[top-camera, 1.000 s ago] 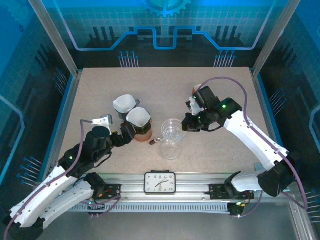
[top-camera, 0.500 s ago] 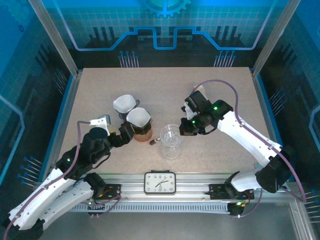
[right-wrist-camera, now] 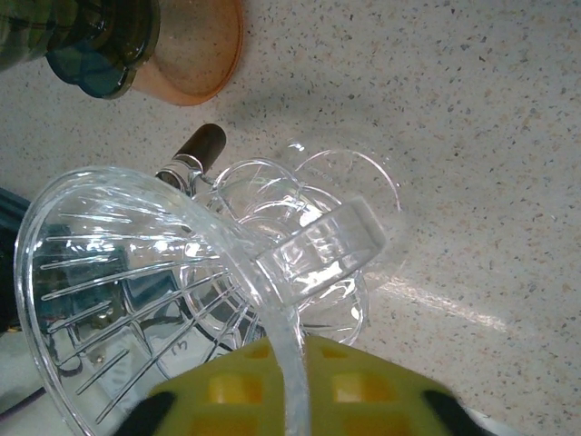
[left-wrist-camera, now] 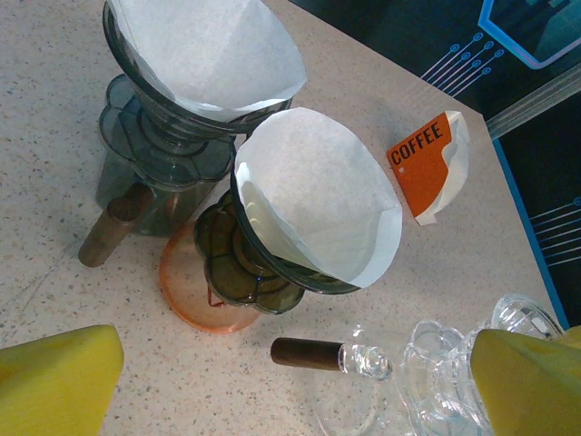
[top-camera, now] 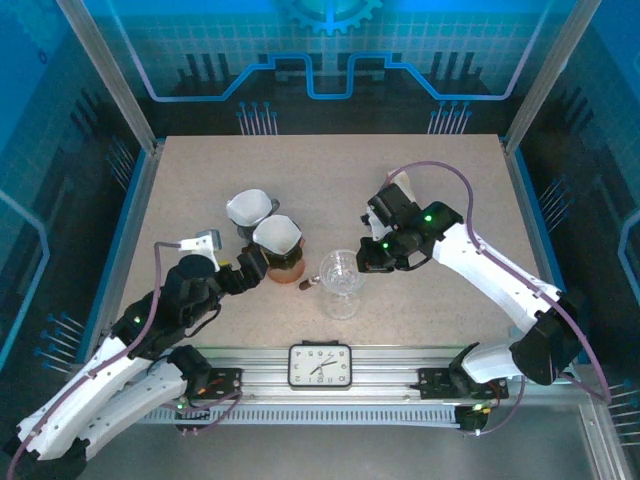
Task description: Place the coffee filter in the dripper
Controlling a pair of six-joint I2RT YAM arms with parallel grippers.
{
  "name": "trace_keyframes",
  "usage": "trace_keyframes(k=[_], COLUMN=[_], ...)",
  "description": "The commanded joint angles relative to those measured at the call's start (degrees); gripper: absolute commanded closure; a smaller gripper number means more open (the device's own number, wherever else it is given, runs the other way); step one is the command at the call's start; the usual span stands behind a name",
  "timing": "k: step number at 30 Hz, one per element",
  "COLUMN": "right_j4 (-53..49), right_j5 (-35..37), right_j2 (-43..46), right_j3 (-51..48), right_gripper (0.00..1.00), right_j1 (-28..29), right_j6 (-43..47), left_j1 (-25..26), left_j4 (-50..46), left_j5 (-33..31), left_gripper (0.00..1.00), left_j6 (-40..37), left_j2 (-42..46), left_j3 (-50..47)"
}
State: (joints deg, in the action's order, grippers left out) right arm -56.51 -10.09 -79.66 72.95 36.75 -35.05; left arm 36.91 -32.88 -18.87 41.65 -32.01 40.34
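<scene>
Rim of clear dripper (right-wrist-camera: 136,272) sat within right gripper (right-wrist-camera: 286,389), lower centre; clamped or released, couldn't tell. Spread wide, empty: left gripper (top-camera: 248,270). Orange-labelled coffee filter (left-wrist-camera: 427,168) lay upper right. Judged best: release fully, lift straight, avoid tipping.

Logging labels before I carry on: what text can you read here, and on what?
"COFFEE": orange label on the filter pack.
Clock numerals: too small to read.
Faint mark inside the clear dripper: too blurred to read.
</scene>
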Motion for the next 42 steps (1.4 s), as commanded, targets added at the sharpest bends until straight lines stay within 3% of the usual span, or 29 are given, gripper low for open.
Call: trace_keyframes(k=[1,6,13,19,42], right_j4=[-0.9,-0.5,0.7,2.5,3.4], right_j5=[1.4,3.0,8.2,4.7,8.4], right_j2=[0.9,2.4,6.6,6.4,1.7], right_j3=[-0.8,-0.1,0.9,-1.2,1.7], right_gripper=[0.73,0.48,0.39,0.43,0.42], right_j1=[0.8,0.6,-0.6,0.3,4.7], right_j6=[0.0,-0.2,0.8,2.1,5.1], left_j1=[-0.4,-0.4,-0.4,-0.4,-0.4], left_j4=[-0.9,-0.5,-0.6,-0.7,-0.2], left_j5=[-1.0,-0.5,-0.7,0.1,0.7], left_gripper=[0.01,0.01,0.01,0.01,0.01], left_j6=[-1.3,-1.4,-1.2,-1.2,-0.1], left_j2=[0.5,0.5,0.3,-0.8,-1.1], left_j3=[-0.2,-0.1,0.7,1.4,0.8])
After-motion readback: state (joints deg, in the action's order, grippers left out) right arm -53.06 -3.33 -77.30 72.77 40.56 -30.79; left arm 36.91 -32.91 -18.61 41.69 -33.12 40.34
